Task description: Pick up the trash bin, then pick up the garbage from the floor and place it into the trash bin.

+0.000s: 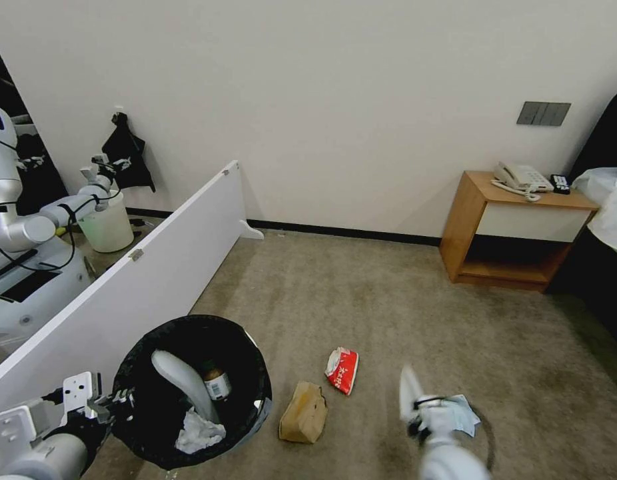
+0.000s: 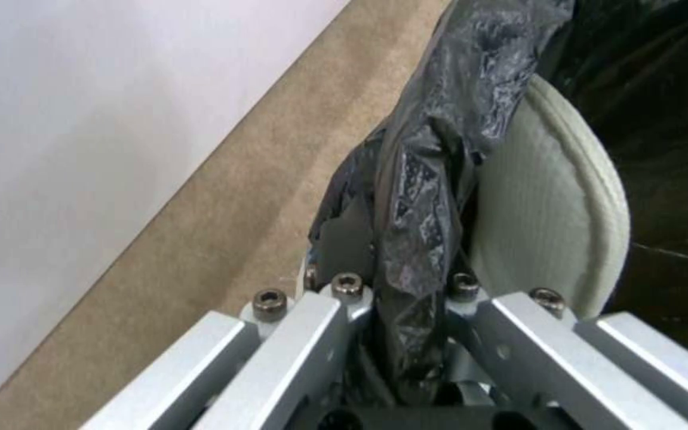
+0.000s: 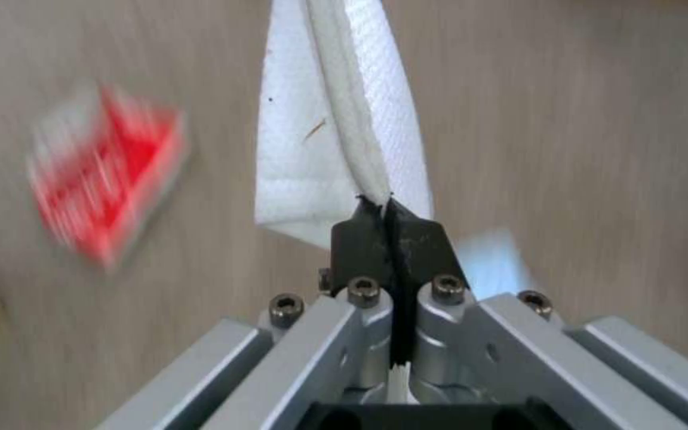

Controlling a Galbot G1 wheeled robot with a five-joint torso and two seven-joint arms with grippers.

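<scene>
right gripper (image 3: 390, 206) pinches flat woven slipper (image 3: 336, 119)

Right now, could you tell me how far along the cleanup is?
Done: the left gripper holds the trash bin, containing a slipper, bottle and tissue. In hand: the right gripper pinches another slipper. Left: paper bag, snack packet, mask.

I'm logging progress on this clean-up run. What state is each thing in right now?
trash bin: upright, lined, rim gripped.
left gripper: shut on the bin's bagged rim.
right gripper: shut on a white slipper.
held slipper: hanging above the carpet.
other slipper: inside the bin.
small bottle: inside the bin.
tissue: crumpled, inside the bin.
brown paper bag: on the floor.
red snack packet: on the floor.
pale-blue mask: on the floor.
</scene>
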